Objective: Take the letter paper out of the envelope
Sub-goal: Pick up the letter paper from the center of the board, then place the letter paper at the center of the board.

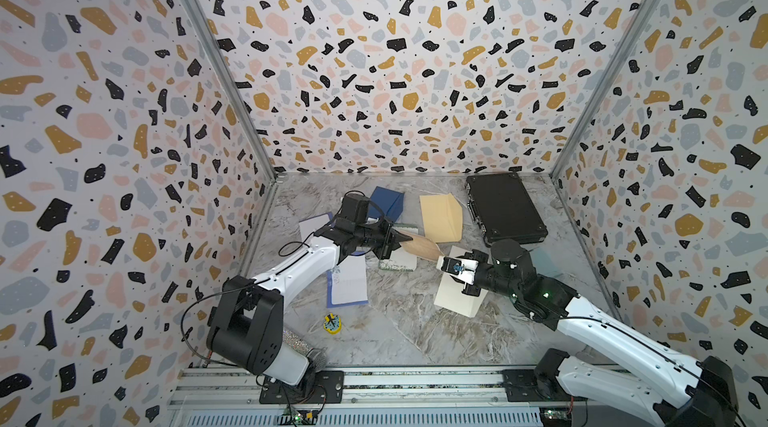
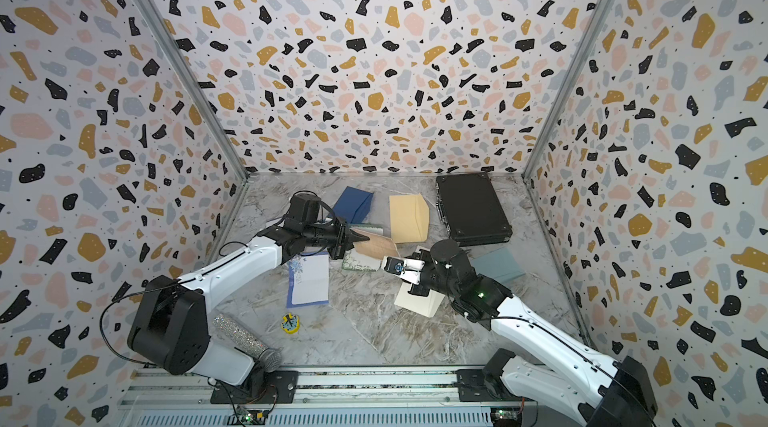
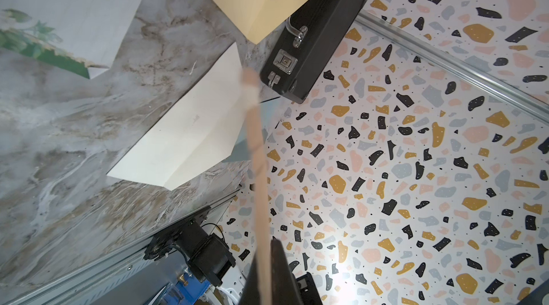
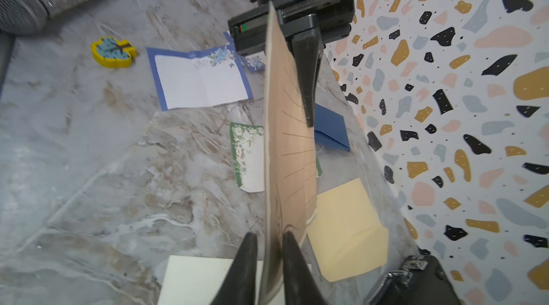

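**Top views.** In both top views, your two arms meet over the middle of the marble tabletop [image 1: 407, 321]. A strip of brown paper [image 1: 422, 248] is held in the air between them. The left hand [image 1: 395, 240] is clamped on one end. The right hand [image 1: 444, 265] sits at the other end, above a cream envelope [image 1: 453, 300] lying flat. From here you cannot tell whether the brown paper is the envelope, the letter, or both together. A yellow envelope [image 1: 440, 217] and a black case [image 1: 505, 206] lie behind. A green-bordered floral sheet [image 1: 397, 266] lies under the brown paper, and a blue-bordered sheet [image 1: 349, 283] lies beneath the left arm.

**Left wrist view.** The brown paper [image 3: 257, 146] runs edge-on out of the left hand [image 3: 264, 262], pinched tight between its black fingers. It reaches toward the cream envelope [image 3: 184, 140] and a corner of the black case [image 3: 312, 36].

**Right wrist view.** The right hand [image 4: 269, 238] straddles the near edge of the brown paper [image 4: 288, 146], its two fingers only narrowly parted. A sliver of gap shows on one side, so you cannot tell whether they press the paper. At the far end, one of the left hand's fingers [image 4: 306, 80] lies against the paper. The paper stands on edge, clear of the tabletop, with dark lines fanning across its face.
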